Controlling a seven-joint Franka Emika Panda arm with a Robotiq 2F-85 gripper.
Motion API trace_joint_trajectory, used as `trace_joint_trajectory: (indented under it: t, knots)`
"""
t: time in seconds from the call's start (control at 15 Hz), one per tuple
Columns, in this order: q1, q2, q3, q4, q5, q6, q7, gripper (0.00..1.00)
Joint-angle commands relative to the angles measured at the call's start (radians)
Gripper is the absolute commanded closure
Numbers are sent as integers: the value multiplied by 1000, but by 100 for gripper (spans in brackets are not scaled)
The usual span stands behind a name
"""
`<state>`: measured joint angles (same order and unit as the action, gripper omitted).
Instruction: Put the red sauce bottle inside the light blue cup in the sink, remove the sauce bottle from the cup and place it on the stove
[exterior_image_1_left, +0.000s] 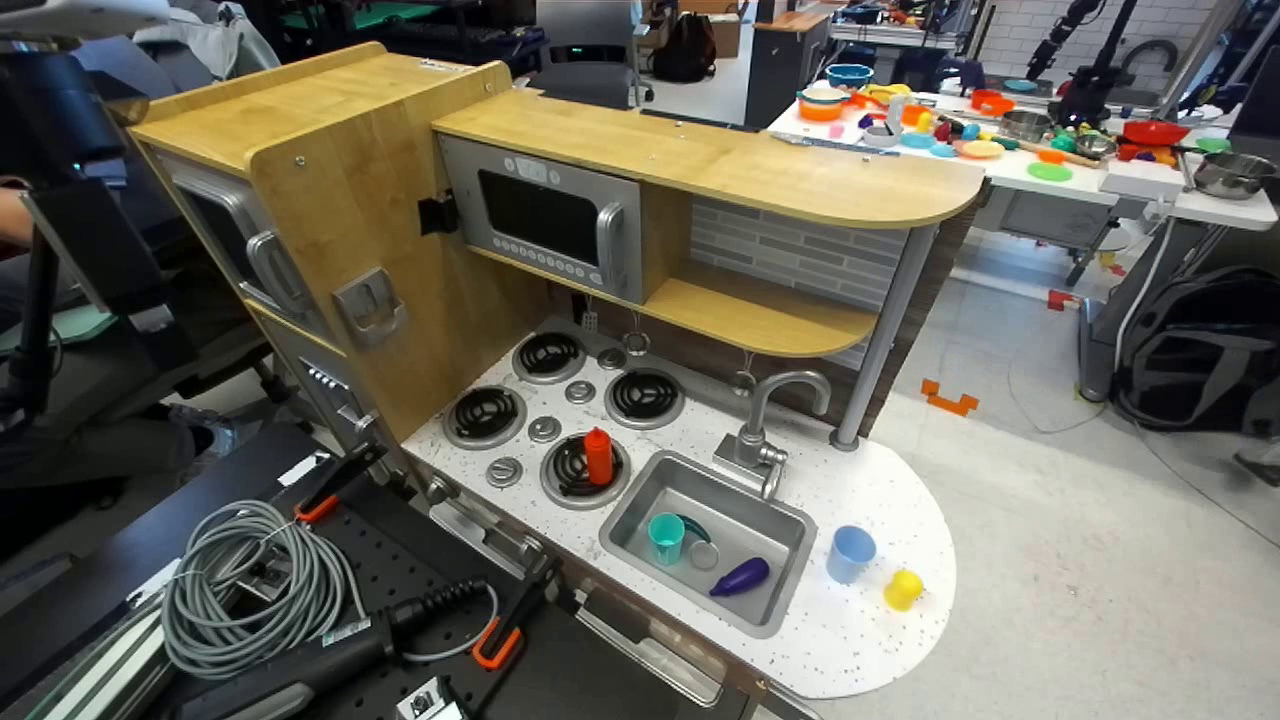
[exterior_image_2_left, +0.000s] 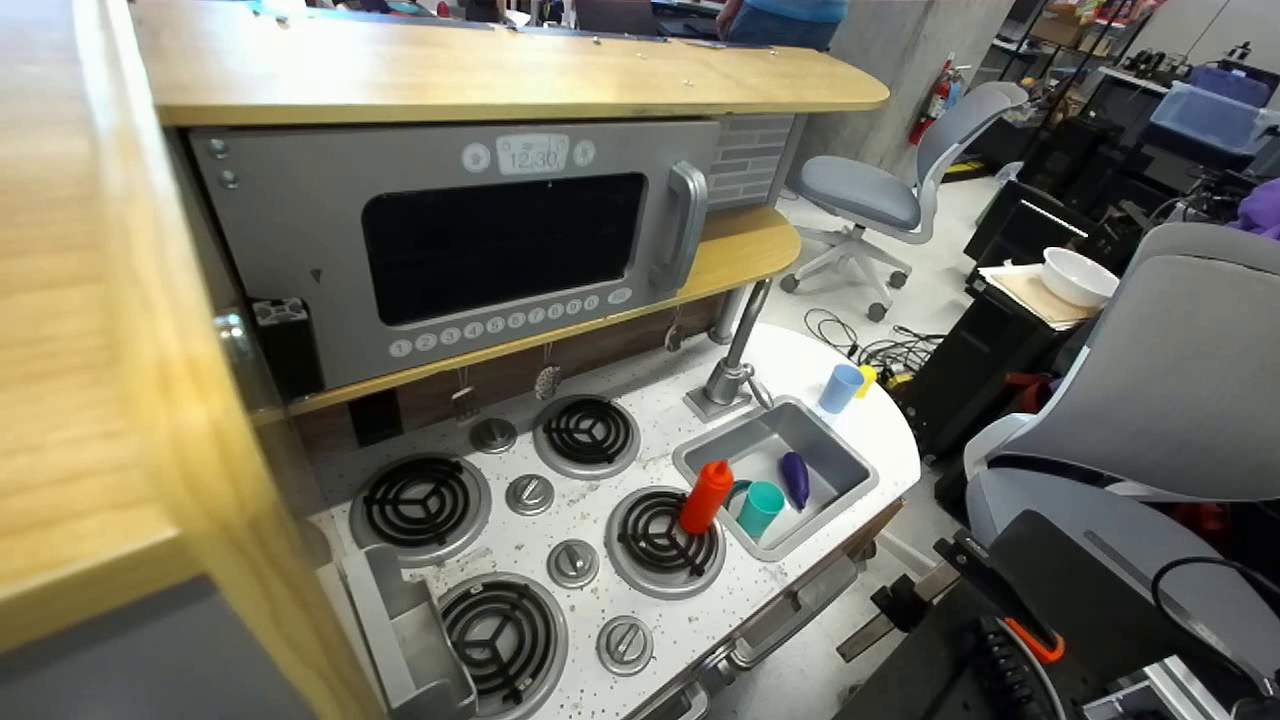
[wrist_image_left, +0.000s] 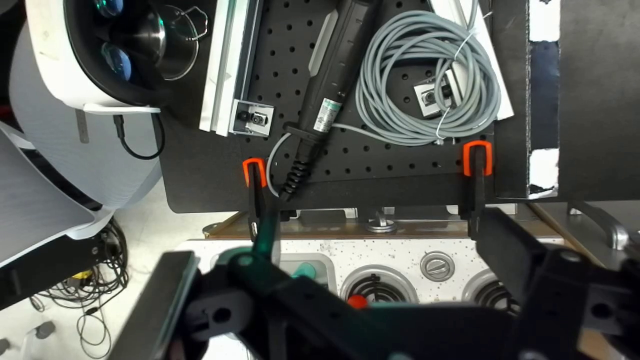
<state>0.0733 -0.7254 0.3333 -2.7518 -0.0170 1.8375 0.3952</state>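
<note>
The red sauce bottle (exterior_image_1_left: 599, 458) stands upright on the burner closest to the sink in both exterior views (exterior_image_2_left: 706, 498). In the wrist view only its red top (wrist_image_left: 357, 301) shows. The blue-green cup (exterior_image_1_left: 666, 540) stands inside the grey sink (exterior_image_1_left: 770, 525) in both exterior views (exterior_image_2_left: 762, 508); the wrist view shows part of it (wrist_image_left: 304, 270). The stove (exterior_image_1_left: 645, 397) has black coil burners and grey knobs. My gripper (wrist_image_left: 380, 232) is open, its fingers wide apart with nothing between them, high above the counter's front edge. I can make it out at the far left of the first exterior view, but not in the second.
A purple eggplant (exterior_image_1_left: 740, 577) and a clear round piece (exterior_image_1_left: 704, 555) lie in the sink. The faucet (exterior_image_1_left: 755, 430) rises behind it. A pale blue cup (exterior_image_1_left: 851, 555) and a yellow item (exterior_image_1_left: 903, 590) stand right of it. A wooden shelf (exterior_image_1_left: 760, 305) and microwave (exterior_image_1_left: 545, 220) overhang the back.
</note>
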Motion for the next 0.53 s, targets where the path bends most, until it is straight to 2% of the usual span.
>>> trace_joint_trajectory:
  t: [0.0, 0.07, 0.13, 0.47]
  knots:
    - [17, 7, -17, 6, -2, -15, 18, 0]
    - [17, 7, -17, 6, -1, -18, 18, 0]
    - [-40, 35, -73, -42, -62, 61, -43, 0]
    - [-169, 144, -178, -44, -238, 154, -67, 0]
